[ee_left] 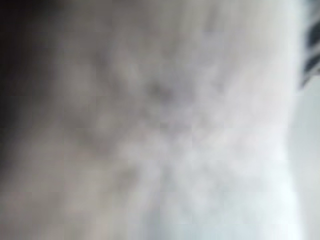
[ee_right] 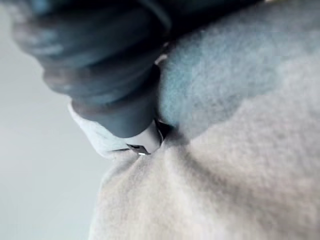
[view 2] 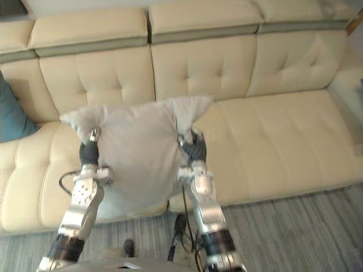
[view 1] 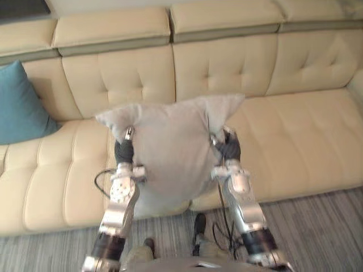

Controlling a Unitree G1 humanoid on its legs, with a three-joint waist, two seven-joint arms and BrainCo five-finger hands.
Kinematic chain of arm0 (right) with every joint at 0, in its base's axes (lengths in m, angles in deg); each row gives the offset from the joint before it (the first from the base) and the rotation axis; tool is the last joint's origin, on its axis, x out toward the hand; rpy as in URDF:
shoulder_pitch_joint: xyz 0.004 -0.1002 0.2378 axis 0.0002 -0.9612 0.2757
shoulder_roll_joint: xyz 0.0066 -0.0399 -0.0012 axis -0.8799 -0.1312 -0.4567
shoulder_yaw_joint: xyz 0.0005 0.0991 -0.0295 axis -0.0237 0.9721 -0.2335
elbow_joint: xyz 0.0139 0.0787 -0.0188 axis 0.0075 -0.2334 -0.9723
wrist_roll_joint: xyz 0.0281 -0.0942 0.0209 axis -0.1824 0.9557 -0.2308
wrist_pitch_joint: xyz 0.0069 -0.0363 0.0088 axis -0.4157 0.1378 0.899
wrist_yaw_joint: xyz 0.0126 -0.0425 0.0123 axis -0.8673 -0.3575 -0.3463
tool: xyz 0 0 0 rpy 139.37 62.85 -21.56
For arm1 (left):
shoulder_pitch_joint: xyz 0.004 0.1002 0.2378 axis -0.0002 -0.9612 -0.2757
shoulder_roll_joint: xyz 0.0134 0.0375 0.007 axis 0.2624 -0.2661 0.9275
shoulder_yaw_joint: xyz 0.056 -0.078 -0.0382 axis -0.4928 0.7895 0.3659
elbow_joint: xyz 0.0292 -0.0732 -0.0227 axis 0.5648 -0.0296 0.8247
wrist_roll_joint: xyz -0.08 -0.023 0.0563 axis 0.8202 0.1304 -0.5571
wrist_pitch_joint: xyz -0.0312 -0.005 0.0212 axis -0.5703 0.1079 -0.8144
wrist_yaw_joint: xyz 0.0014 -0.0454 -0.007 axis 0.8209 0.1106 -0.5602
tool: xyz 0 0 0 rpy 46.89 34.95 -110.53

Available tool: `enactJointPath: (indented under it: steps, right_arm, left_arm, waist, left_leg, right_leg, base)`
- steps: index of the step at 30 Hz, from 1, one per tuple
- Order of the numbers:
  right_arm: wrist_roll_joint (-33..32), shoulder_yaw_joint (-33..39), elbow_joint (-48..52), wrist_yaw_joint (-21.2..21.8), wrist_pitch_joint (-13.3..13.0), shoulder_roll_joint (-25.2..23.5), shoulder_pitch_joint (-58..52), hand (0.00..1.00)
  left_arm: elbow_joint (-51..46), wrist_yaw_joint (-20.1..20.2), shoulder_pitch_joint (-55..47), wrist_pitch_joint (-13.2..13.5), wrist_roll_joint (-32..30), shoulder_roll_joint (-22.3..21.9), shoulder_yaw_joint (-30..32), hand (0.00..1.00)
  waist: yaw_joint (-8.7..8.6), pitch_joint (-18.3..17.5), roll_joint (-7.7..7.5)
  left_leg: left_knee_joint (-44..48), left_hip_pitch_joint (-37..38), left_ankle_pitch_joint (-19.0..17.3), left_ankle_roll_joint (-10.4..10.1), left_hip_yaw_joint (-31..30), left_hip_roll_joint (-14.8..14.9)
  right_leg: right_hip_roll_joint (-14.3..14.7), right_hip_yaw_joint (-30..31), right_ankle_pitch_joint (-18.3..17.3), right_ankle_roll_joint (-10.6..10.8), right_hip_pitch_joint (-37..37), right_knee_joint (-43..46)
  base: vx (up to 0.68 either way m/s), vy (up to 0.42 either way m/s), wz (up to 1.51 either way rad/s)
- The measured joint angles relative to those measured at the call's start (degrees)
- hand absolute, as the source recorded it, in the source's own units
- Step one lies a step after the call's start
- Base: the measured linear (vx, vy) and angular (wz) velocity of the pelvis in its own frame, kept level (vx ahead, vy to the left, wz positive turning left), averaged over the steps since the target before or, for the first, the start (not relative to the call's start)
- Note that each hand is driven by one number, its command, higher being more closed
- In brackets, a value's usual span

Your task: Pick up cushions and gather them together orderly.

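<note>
A pale grey cushion (view 1: 170, 147) hangs lifted in front of the cream sofa's seat, held up between my two hands. My left hand (view 1: 123, 150) grips its left edge, with one silver fingertip showing on the front of the cloth. My right hand (view 1: 228, 147) grips the right edge, where the fabric puckers. In the right wrist view a dark fingertip (ee_right: 115, 90) presses into the grey cloth (ee_right: 240, 175). The left wrist view looks at the cushion's fabric (ee_left: 160, 125) from very close. A teal cushion (view 1: 20, 105) leans against the sofa's backrest at the far left.
The cream tufted sofa (view 1: 295, 141) spans the view, its seat bare to the right of the held cushion. A grey striped carpet (view 1: 317, 226) lies in front of the sofa's front edge.
</note>
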Motion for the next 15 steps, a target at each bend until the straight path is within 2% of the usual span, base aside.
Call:
enactJointPath:
  steps: [1, 4, 7, 8, 12, 15]
  right_arm:
    - [2.1, 0.7, 0.0, -3.3, 0.0, -0.2, 6.5, 1.00]
    - [4.8, 2.5, -0.1, -9.0, 0.0, -1.1, 18.3, 1.00]
    - [7.5, 4.5, -0.1, -12.7, -0.3, -2.0, 25.8, 1.00]
    - [8.8, 6.1, -0.2, -14.6, -0.6, -2.0, 29.8, 1.00]
    - [12.8, 8.6, -2.3, -20.0, -1.0, -1.9, 39.9, 1.00]
    - [13.3, 11.2, -5.0, -22.9, -0.9, -1.9, 46.5, 1.00]
  left_arm:
    - [1.0, -3.0, 6.1, 0.3, 0.0, 1.2, 0.1, 1.00]
    - [1.2, -7.7, 17.1, 0.8, -1.2, 3.1, 1.2, 1.00]
    - [1.6, -9.8, 25.3, 1.3, -2.8, 4.4, 1.8, 1.00]
    - [3.5, -10.6, 30.7, 2.0, -3.3, 5.8, 1.8, 1.00]
    - [10.5, -11.6, 45.2, 2.0, -5.0, 10.5, 1.7, 1.00]
    - [16.0, -11.4, 55.1, 1.8, -5.5, 12.1, 1.8, 1.00]
  waist:
    - [0.19, 0.5, -0.01]
    - [0.66, 2.4, 0.07]
    - [0.74, 3.1, 0.12]
    - [0.85, 4.6, 0.23]
    - [0.25, 6.6, 0.21]
    - [-0.12, 10.6, 0.68]
  left_leg:
    - [1.9, -4.6, 0.2, -0.2, -0.2, -0.3]
    - [4.5, -10.8, 0.5, -0.8, -0.1, 0.0]
    - [4.5, -14.7, 1.3, -1.9, 0.4, 0.3]
    - [4.3, -16.2, 2.2, -1.9, 0.5, 0.4]
    - [2.4, -21.2, 4.7, -2.5, 0.8, -0.1]
    - [1.3, -22.8, 6.1, -3.1, 0.8, -0.1]
  right_leg:
    - [-0.5, -0.2, 0.3, 0.2, -3.4, 0.0]
    - [-0.7, -0.2, 0.6, 0.0, -8.4, 0.0]
    - [-0.6, -0.1, 1.1, -0.1, -12.4, 0.0]
    - [-0.6, 0.0, 2.1, -0.1, -13.9, 0.0]
    - [-1.1, 0.1, 4.4, -1.6, -20.4, 0.0]
    - [-1.2, 0.1, 5.0, -2.4, -22.3, 0.1]
  base:
    - [-0.24, 0.075, 0.19]
    - [-0.22, 0.059, 0.09]
    - [-0.16, 0.045, 0.04]
    - [-0.10, 0.055, 0.04]
    - [-0.06, 0.061, 0.09]
    - [-0.03, 0.070, 0.11]
